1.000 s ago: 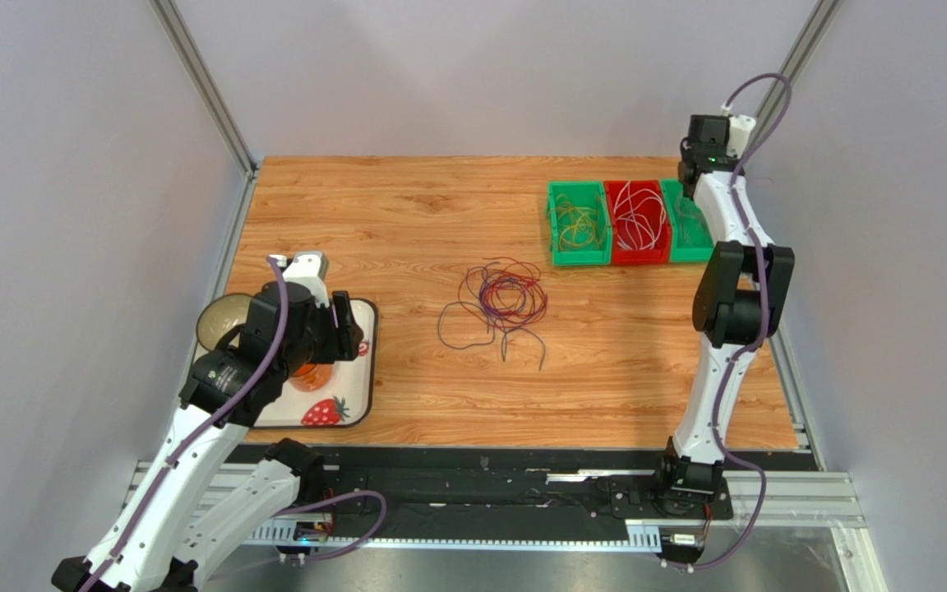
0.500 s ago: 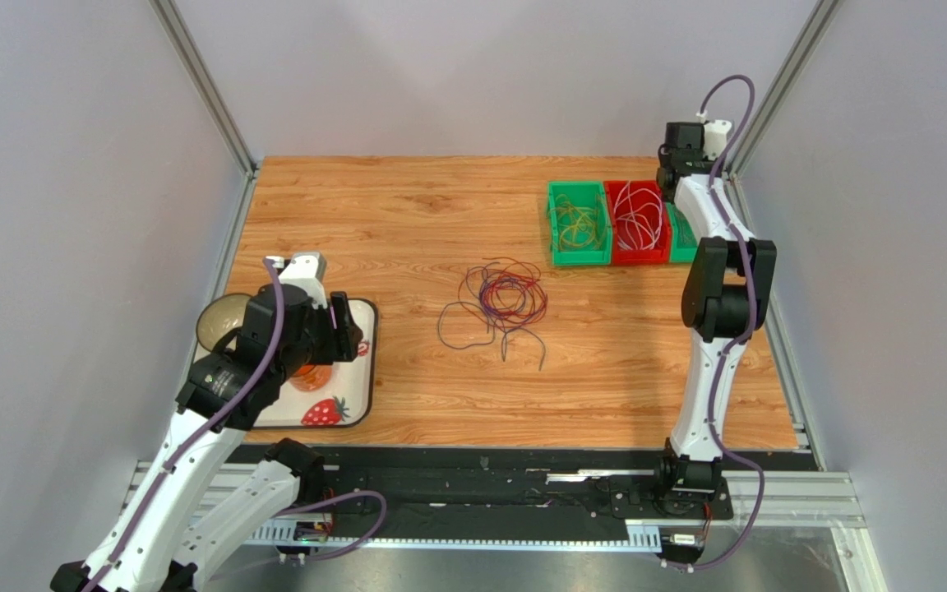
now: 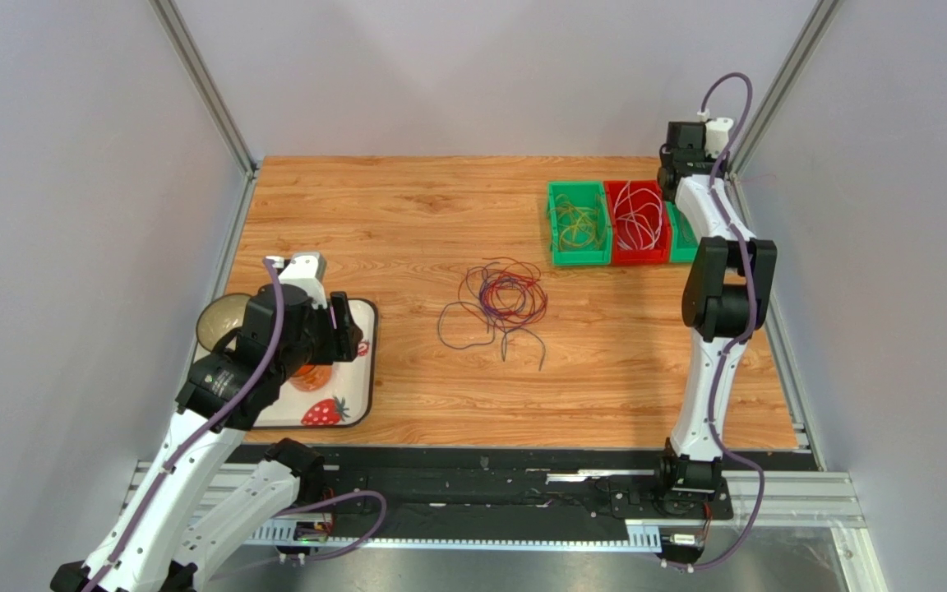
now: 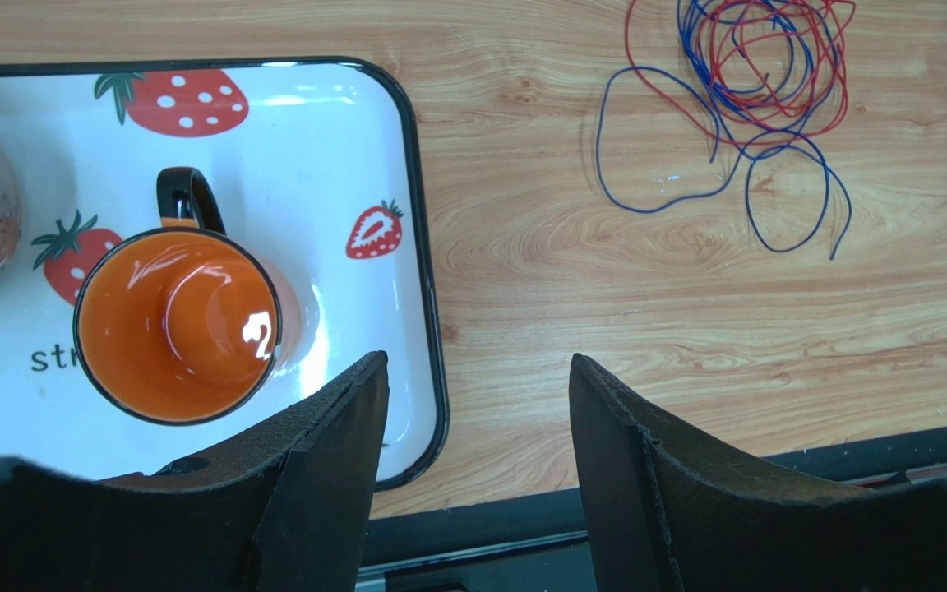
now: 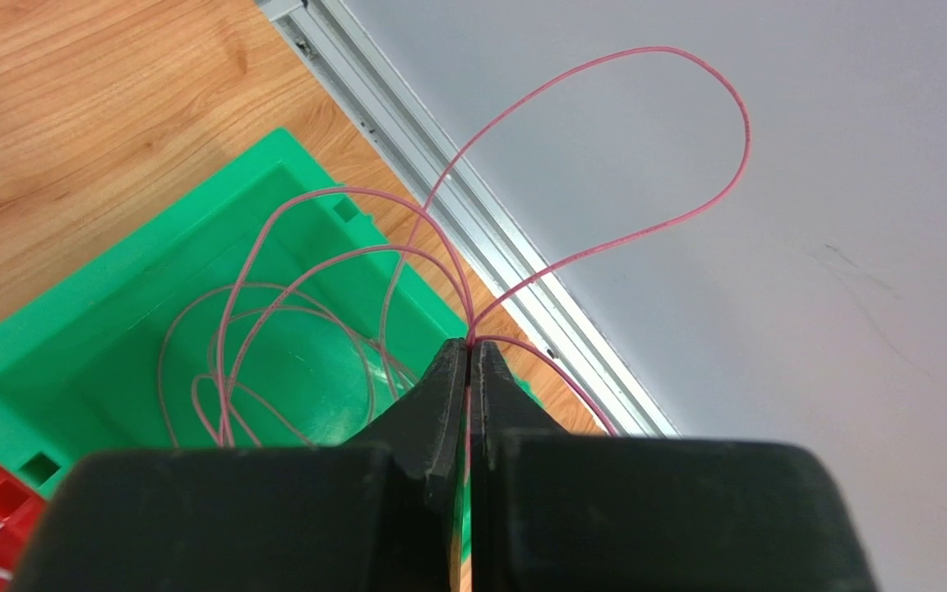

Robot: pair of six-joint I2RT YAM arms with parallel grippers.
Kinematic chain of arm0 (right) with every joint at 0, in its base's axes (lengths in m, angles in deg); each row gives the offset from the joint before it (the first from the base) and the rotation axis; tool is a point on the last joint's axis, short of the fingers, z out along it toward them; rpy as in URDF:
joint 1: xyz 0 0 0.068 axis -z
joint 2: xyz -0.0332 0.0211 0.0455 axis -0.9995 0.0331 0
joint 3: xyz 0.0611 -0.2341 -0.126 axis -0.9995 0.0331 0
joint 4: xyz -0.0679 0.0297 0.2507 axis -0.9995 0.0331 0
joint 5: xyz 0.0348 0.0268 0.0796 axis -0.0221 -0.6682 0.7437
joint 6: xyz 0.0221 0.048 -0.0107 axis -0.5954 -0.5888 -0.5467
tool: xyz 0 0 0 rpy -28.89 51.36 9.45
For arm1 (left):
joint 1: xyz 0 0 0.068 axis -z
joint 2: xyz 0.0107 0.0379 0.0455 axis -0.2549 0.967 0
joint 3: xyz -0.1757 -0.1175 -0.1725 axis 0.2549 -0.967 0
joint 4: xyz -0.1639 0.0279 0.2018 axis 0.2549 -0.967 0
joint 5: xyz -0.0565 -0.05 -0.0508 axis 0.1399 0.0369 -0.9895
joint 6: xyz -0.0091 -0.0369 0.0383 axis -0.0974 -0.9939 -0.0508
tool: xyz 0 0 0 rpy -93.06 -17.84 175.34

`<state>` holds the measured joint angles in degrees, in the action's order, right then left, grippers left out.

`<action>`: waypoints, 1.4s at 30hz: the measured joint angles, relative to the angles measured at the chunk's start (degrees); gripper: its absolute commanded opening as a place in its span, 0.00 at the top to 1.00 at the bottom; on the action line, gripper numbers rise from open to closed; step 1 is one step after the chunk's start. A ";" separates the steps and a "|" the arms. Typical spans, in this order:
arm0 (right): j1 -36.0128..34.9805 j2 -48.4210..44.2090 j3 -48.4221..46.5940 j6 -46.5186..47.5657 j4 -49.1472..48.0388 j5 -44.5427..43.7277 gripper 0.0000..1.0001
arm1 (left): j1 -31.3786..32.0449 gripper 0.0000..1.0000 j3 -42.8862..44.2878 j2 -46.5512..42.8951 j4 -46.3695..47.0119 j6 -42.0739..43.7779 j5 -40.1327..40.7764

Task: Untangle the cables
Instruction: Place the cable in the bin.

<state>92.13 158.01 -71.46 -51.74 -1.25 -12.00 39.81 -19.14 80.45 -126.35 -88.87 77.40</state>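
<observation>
**One pink wire held over its bin, the knot waiting mid-table**

The thin pink wire (image 5: 656, 51) is pinched between the clenched fingertips of the right gripper (image 5: 467, 370), at the far right corner of the wooden worktop (image 3: 417, 222). From the pinch one open loop stands up and away toward the grey wall. Further pink strands run down into the green plastic bin (image 5: 96, 321) below and coil loosely on its floor, so the length runs roughly from bin floor up through the jaws. Whether that is one wire or several I cannot tell. I judge it is held there to be dropped with its own colour: the red plastic bin (image 3: 635, 222) alongside holds pale wires, the second green bin (image 3: 579, 225) yellowish ones.

The loose tangle of red, blue and purple cables (image 3: 500, 302) lies at the middle of the worktop, well apart from both arms. It is a roundish coil with tails straggling toward the near edge, and has no clear long axis.

The left gripper (image 4: 472, 432), fingers spread and holding nothing, hovers over the white strawberry-print tray (image 4: 318, 111) by the left edge, near the orange mug (image 4: 182, 323). It is probably parked out of the way.
</observation>
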 measured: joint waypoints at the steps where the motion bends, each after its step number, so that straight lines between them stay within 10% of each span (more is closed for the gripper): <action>1: -0.31 0.13 0.00 0.33 -0.33 -0.26 1.00 | 0.00 0.36 0.00 0.00 0.00 0.00 0.00; 33: -2.21 5.14 -1.60 -0.85 1.88 13.86 1.00 | 0.00 0.36 0.00 -0.85 0.00 0.20 -0.20; 42: -1.11 5.11 -2.97 -1.44 7.34 16.76 0.78 | 0.00 0.36 0.00 -1.53 0.02 0.20 -0.20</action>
<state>91.02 163.12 -74.43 -53.18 6.10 4.77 39.81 -19.14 78.92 -126.33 -88.68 77.20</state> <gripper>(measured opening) 0.162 0.644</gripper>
